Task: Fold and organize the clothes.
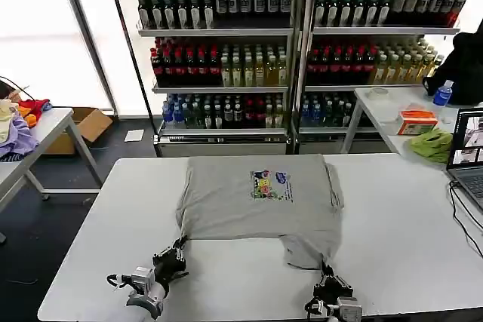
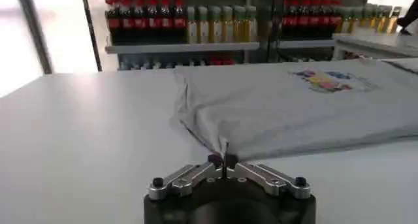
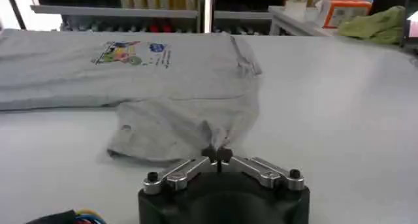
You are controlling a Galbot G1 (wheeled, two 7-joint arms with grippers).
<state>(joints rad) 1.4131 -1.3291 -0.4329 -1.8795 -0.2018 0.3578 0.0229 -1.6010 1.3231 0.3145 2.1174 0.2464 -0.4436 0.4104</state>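
The grippers pinch the near left corner and the loose flap of the T-shirt (image 1: 256, 197), to pull it straight.

The T-shirt lies print-up on the white worktop (image 1: 400, 224), partly folded, a loose flap trailing off its near right corner. The left gripper (image 2: 223, 161) is closed tight on the shirt's near left corner; the right gripper (image 3: 219, 155) is closed on the tip of that flap. Holding both near points probably lets the arms pull the shirt straight on the table.
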